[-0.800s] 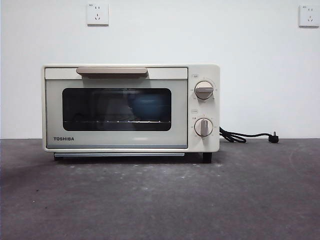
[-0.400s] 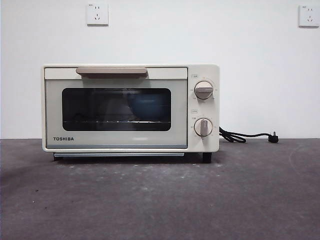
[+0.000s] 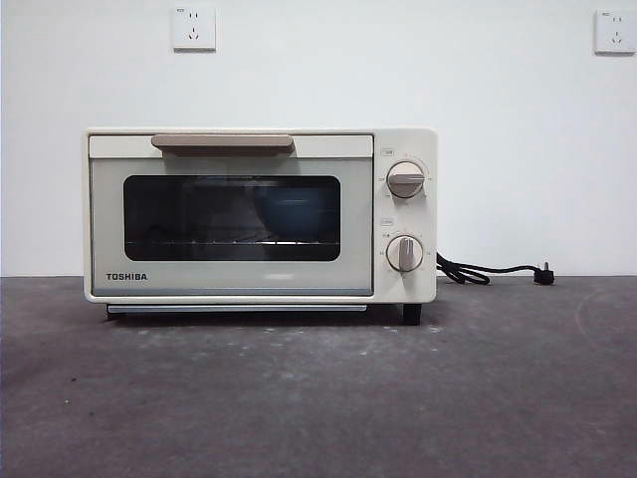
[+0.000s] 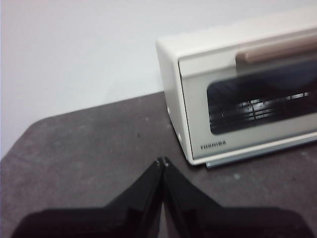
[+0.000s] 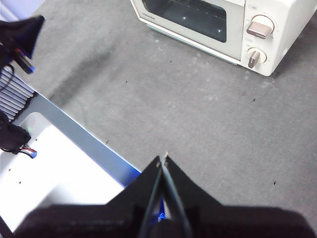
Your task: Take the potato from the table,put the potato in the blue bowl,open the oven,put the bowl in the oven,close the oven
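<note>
The cream-white oven (image 3: 261,215) stands on the dark grey table (image 3: 318,398) with its door shut. Through the dark glass the blue bowl (image 3: 294,213) shows dimly on the rack, right of the window's middle. The potato is hidden from view. My left gripper (image 4: 162,161) is shut and empty, hovering over the table off the oven's (image 4: 237,94) front left corner. My right gripper (image 5: 163,157) is also shut and empty, high above the table's front edge, well away from the oven (image 5: 218,25). Neither gripper shows in the front view.
The oven's black cord and plug (image 3: 493,271) lie on the table to its right, by the wall. Two wall sockets (image 3: 194,28) sit above. In the right wrist view the table's edge (image 5: 84,139) and a white base with cables (image 5: 20,144) lie below it.
</note>
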You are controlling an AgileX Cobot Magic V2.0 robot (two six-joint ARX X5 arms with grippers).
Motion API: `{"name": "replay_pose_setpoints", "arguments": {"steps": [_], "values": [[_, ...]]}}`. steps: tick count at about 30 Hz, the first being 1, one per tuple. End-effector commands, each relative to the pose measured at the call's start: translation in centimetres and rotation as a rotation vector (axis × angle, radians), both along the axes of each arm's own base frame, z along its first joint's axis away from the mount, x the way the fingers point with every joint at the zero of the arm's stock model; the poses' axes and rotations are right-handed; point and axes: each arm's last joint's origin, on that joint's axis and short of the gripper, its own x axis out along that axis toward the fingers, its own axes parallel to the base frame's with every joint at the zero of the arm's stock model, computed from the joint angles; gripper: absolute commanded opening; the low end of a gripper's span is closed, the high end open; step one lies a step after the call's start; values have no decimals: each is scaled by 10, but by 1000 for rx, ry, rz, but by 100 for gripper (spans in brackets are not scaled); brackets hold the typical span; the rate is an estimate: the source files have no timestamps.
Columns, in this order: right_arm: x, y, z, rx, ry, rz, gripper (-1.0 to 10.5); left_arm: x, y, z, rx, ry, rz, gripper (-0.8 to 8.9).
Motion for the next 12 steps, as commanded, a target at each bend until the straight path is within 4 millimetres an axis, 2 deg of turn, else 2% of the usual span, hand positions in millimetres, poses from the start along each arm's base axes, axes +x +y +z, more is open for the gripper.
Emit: {"name": "replay_pose_setpoints", "arguments": {"steps": [1,7,12], "values": [[-2,-1,0,7,-1,-8,5,0,0,-13,11,-4,4,-4],[-6,-5,2,18,-15,-8,5,0,0,-30,5,7,2,-4],[-9,-7,3,23,-22,-8,5,-1,0,-36,-2,74,-7,-4]]}}
